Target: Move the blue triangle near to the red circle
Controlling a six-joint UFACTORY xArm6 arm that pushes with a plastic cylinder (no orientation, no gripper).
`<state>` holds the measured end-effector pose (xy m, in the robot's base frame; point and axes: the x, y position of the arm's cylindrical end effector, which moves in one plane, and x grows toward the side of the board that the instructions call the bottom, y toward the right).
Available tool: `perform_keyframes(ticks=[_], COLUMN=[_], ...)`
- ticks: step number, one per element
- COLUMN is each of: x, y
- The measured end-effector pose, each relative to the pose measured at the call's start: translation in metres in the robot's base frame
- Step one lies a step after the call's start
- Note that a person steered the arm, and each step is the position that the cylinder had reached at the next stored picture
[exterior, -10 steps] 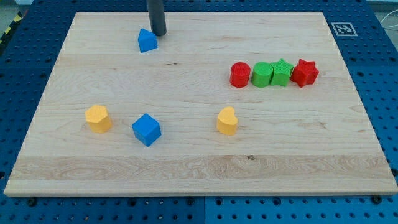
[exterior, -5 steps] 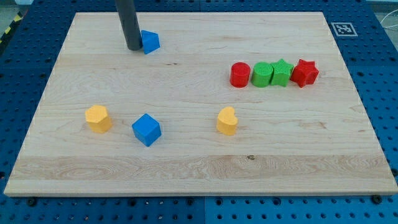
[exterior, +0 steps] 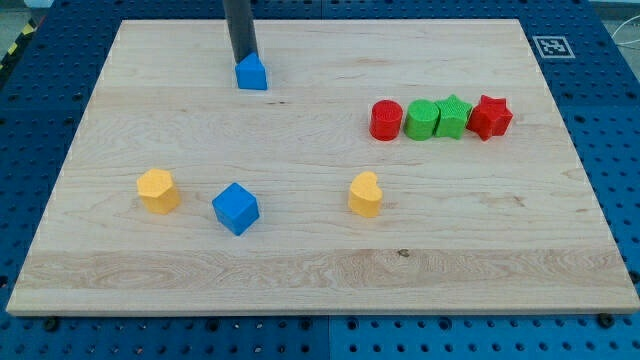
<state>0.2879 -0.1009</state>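
Pale wooden counter (exterior: 320,250) fills most of the view, resting on a blue perforated base (exterior: 610,120). My tip (exterior: 243,63), the lower end of the straight dark rod, sits near the view's top, left of centre, touching the upper left side of the small blue triangle block (exterior: 252,73); the rod's very end is partly hidden behind that block. This end effector is a plain rod with no jaws, so nothing on it parts, closes or clamps.

The blue triangle block lies well apart from the red circle block (exterior: 386,120), which stands to the view's right and slightly lower. That red circle block heads a tight row: just beside it on the right come a green round block (exterior: 421,120), then a green star-like block (exterior: 453,116), then a red star block (exterior: 490,117), each touching or nearly touching its neighbour.

Lower on the counter, a yellow block (exterior: 158,190) of six-sided outline sits at the view's left, a blue cube block (exterior: 236,208) near it to the right, and a yellow heart-like block (exterior: 366,194) further right. A black-and-white marker tag (exterior: 552,46) lies at the counter's top right corner.
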Motion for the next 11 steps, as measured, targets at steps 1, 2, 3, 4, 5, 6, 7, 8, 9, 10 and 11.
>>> perform_keyframes(ticks=[1,2,3,4,5,6,7,8,9,10,11], x=[0.026,0.052,0.071,0.088,0.101,0.107,0.107,0.107,0.107,0.107,0.123], y=[0.000,0.006,0.017,0.031,0.048,0.064,0.079,0.093,0.097,0.089,0.073])
